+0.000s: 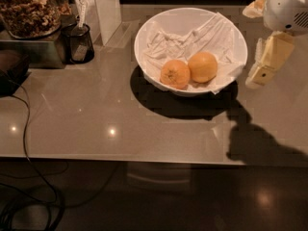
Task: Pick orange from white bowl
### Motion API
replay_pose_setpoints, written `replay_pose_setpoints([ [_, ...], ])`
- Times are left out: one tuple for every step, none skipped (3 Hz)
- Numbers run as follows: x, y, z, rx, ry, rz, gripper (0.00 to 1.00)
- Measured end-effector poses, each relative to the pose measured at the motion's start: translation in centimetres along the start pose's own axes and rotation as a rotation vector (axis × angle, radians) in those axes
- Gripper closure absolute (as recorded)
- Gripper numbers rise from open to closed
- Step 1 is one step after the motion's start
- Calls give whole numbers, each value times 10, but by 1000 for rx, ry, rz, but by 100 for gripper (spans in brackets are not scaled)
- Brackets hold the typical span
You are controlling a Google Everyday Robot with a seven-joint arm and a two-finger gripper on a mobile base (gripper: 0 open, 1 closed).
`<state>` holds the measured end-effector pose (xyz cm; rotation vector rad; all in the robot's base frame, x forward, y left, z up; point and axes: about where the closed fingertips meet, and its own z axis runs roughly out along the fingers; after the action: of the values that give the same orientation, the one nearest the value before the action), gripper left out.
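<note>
Hovering at 3 o'clock of the bowl (139, 52), my gripper (264, 61), wide open, could clip it or grab the darker fruit (175, 74) beside the orange (202, 67).

Dim overhead light; end effector (261, 71) at right casts dark shadow (255, 141)

Glossy grey-brown tabletop (120, 114), reflective, w/ small light spots toward front edge. Directly on it: wide round white bowl (178, 18) at back centre-R, dark shadow beneath; black mesh cup (79, 43) back L, just beside a metal block (33, 52); tall white upright box (107, 6) at the back, btwn cup & bowl; dark rounded object (10, 71) at L edge; thin black cable (23, 129) crossing L side & dropping over the front. Cream gripper (267, 64) hangs above R side, just beside bowl's rim.
</note>
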<state>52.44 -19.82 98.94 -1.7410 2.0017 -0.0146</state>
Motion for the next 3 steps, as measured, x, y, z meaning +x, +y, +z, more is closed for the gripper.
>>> replay_pose_setpoints([
  [0,0,-1,2,1,0,0],
  [-5,-35,26,-29,-62,-32,0],
  [-20,-63,66,-92,-124,-53,0],
])
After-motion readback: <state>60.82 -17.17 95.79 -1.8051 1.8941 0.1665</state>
